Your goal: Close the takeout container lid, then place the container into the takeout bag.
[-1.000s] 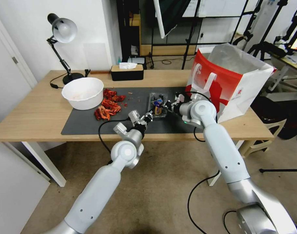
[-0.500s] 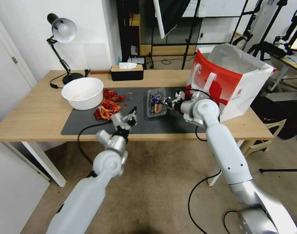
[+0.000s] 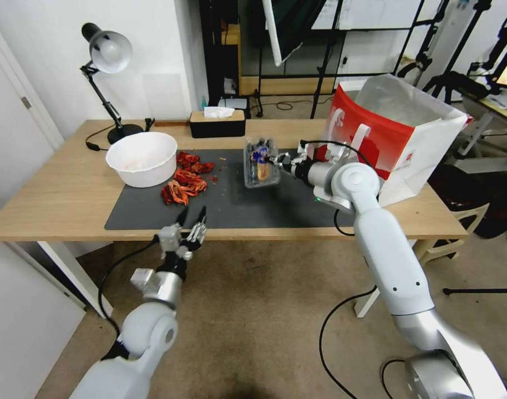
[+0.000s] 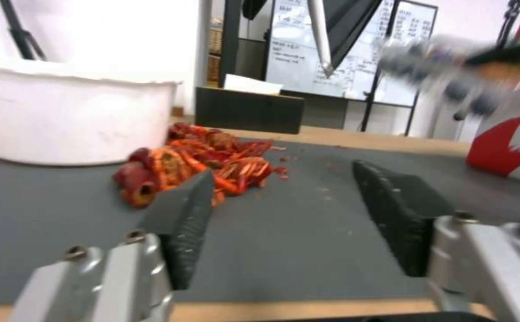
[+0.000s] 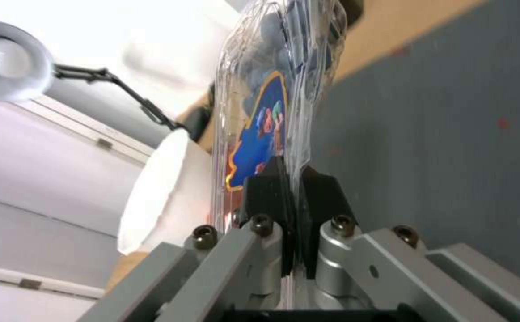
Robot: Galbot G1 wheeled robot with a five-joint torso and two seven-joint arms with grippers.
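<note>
The right gripper (image 3: 279, 161) has its fingers pinched tight on the edge of the takeout container (image 3: 259, 162), with the thin plastic rim sandwiched between the two dark pads (image 5: 267, 192). The box is clear of the dark mat (image 3: 231, 202) and carried roughly flat above the mat's far side, between the white bowl (image 3: 141, 158) and the takeout bag (image 3: 398, 138). An edge grip appears to be chosen because the box is shallow and flimsy; pinching both halves together at the rim would also keep the lid (image 5: 254, 129) shut. The lid looks closed against the base, its coloured label showing through the plastic and dark berries packed inside, though the latch itself cannot be confirmed.

The bag stands upright at the right end of the table (image 3: 59, 194), mouth open and silvery lining exposed, just beside the right arm, so the box can be dropped in from above. The box is not yet over the opening.

The left gripper (image 3: 191, 219) sits low at the near edge of the table, fingers spread wide and holding nothing. In my judgement it is parked clear of the carrying path.

A pile of red shells (image 3: 184, 180) lies on the mat by the bowl, untouched.
</note>
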